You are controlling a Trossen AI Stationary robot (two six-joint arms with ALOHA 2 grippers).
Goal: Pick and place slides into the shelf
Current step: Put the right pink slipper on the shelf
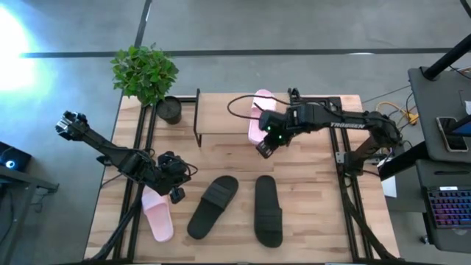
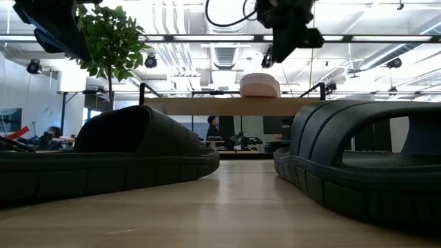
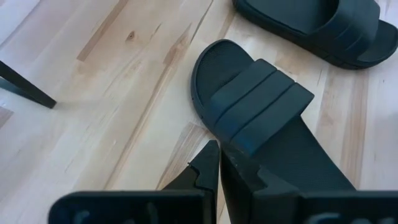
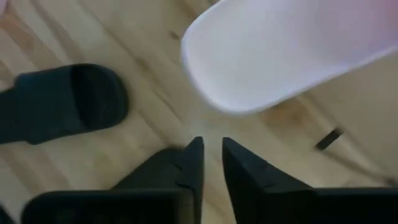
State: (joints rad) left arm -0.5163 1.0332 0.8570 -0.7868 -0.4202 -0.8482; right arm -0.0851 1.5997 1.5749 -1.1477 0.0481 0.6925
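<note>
slides: one pink [image 1: 259,110] on shelf [image 1: 221,122] at upper centre; right gripper [image 1: 263,149] and left gripper [image 1: 175,193] jaws nearly together, empty.

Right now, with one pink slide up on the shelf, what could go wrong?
1. The light pink slide sandal overhangs the low wooden-plank shelf's front edge; the right gripper, close beside it, could knock it off.
2. The left gripper sits between the second pink slide and a black slide sandal; it may catch the wrong one.

Four slides and a low wooden shelf [image 1: 221,118]

One pink slide [image 1: 260,116] lies on the shelf top; the other pink slide [image 1: 157,214] and both black slides [image 1: 213,206] [image 1: 268,210] lie flat in front of the shelf.
</note>
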